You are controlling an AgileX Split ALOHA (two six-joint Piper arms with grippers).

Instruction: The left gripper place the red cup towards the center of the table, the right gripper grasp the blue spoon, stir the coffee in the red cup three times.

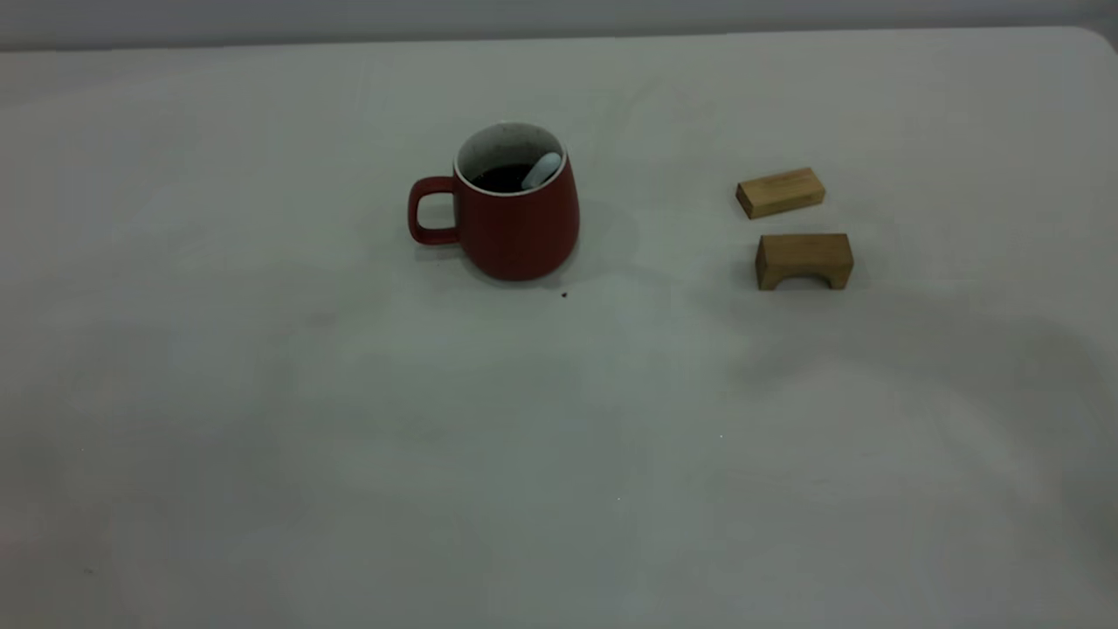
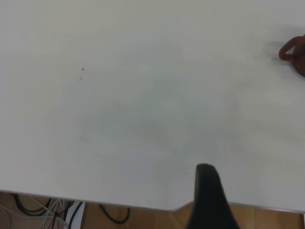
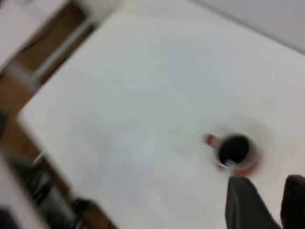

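Observation:
The red cup (image 1: 520, 227) stands upright on the table (image 1: 559, 437) slightly left of the middle, its handle pointing left. Dark coffee (image 1: 500, 178) fills the lower part, and the blue spoon (image 1: 541, 170) leans inside against the right of the rim. Neither gripper shows in the exterior view. In the right wrist view my right gripper (image 3: 265, 183) hangs well above and apart from the red cup (image 3: 236, 150), closing with nothing between its fingers. The left gripper (image 2: 209, 195) hovers over the table's edge, far from the red cup (image 2: 295, 53), which shows only in part.
Two tan wooden blocks lie right of the cup: a flat one (image 1: 780, 192) and an arch-shaped one (image 1: 803, 260) in front of it. A dark speck (image 1: 564, 294) sits by the cup's base. Cables (image 2: 43, 210) hang below the table's edge.

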